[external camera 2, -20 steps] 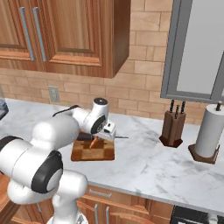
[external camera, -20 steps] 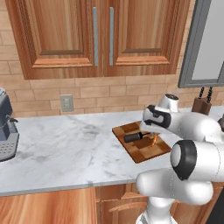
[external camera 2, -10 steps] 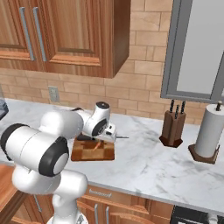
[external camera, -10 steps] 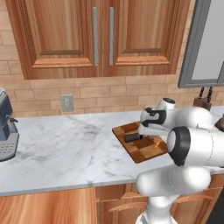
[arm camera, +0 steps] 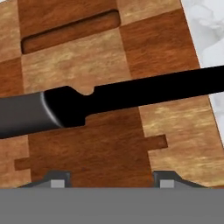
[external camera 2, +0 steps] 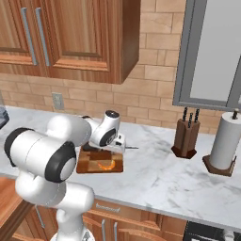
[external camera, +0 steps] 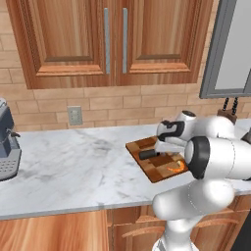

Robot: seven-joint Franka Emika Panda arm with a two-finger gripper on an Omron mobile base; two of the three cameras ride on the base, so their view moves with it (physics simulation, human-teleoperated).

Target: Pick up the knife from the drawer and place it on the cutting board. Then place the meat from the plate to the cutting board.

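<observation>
The checkered wooden cutting board [external camera: 147,169] [external camera 2: 84,164] [arm camera: 87,52] lies on the marble counter. Across it lies the knife [external camera: 148,154] [arm camera: 109,103], black handle toward the left of the left base view, blade tip [external camera 2: 132,148] reaching past the board's edge. The orange-red meat [external camera: 176,166] [external camera 2: 104,164] rests on the board's near part. My gripper [external camera: 164,145] [external camera 2: 114,146] [arm camera: 112,180] hovers just over the knife, open; its fingertips [arm camera: 57,179] stand wide apart with nothing between them. The drawer is open below the counter; the plate is out of view.
A wooden knife block [external camera: 228,110] [external camera 2: 184,139] stands at the back right of the counter, with a paper towel roll [external camera 2: 225,141] beside it. A coffee machine [external camera: 7,142] sits at the far left. Wall cabinets [external camera: 112,39] hang above.
The gripper was shut down at the board; its fingers have now spread apart and the knife lies free on the board. The arm's elbow has risen.
</observation>
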